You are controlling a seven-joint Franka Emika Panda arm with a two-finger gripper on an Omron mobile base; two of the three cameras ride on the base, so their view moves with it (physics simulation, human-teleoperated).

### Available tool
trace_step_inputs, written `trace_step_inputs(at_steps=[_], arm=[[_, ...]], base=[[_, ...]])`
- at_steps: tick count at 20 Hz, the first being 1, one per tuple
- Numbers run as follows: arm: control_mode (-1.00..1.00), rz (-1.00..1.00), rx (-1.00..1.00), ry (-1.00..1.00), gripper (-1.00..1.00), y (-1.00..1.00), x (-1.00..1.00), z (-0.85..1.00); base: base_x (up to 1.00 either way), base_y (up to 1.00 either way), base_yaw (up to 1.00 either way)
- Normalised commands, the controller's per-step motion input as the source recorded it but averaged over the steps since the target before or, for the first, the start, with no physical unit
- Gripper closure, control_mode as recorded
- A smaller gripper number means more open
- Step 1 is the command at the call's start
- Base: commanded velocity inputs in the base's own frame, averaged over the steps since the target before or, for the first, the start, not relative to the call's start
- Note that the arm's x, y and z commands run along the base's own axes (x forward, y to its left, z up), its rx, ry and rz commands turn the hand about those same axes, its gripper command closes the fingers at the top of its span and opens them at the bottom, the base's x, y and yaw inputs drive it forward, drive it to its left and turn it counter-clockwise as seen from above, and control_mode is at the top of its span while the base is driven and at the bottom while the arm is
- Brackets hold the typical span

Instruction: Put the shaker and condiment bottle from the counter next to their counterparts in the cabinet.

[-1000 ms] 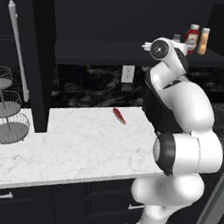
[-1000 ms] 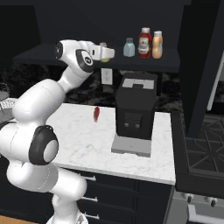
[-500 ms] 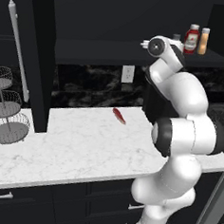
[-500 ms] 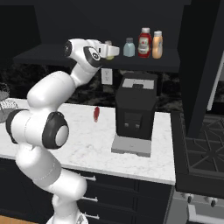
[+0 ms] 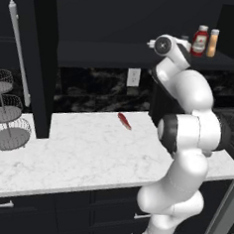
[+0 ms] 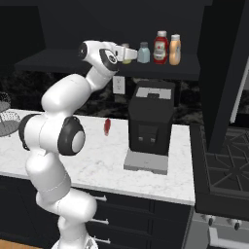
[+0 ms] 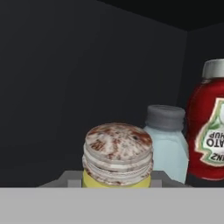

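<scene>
The arm had reached farther into the cabinet (image 6: 58,61) since a second before, its end effector (image 6: 127,53) clamped on the yellow shaker (image 7: 117,154), just beside the pale blue-grey shaker (image 6: 143,52). Beyond stood the ketchup bottle (image 6: 161,47) and the orange condiment bottle (image 6: 174,49). A coffee machine (image 6: 150,125) and a red pepper (image 5: 124,120) sat on the worktop (image 5: 86,156).

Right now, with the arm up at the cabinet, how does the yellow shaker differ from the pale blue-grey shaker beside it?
The yellow shaker has a yellow-green body and a mottled, rust-speckled cap; the pale blue-grey shaker has a light blue body and a plain grey cap. The yellow one sits in the gripper, while the blue-grey one stands free on the cabinet shelf next to the red bottle. Both are upright, stubby and shorter than that bottle.
</scene>
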Motion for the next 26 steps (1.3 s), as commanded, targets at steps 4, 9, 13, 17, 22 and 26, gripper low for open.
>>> trace_step_inputs(at_steps=[4, 9, 13, 17, 22, 26], arm=[[-1.00, 0.00, 0.00, 0.00, 1.00, -0.16, 0.30, -0.08], [-1.00, 0.00, 0.00, 0.00, -1.00, -0.12, 0.24, -0.17], [-1.00, 0.00, 0.00, 0.00, -1.00, -0.06, 0.04, -0.15], [-1.00, 0.00, 0.03, 0.00, -1.00, 0.00, -0.11, -0.01], [-1.00, 0.00, 0.00, 0.00, -1.00, 0.09, -0.44, 0.00], [-1.00, 0.00, 0.00, -0.01, -1.00, 0.24, -0.64, 0.00]], base=[[0.00, 0.00, 0.00], [0.00, 0.00, 0.00], [0.00, 0.00, 0.00], [0.00, 0.00, 0.00], [0.00, 0.00, 0.00], [0.00, 0.00, 0.00]])
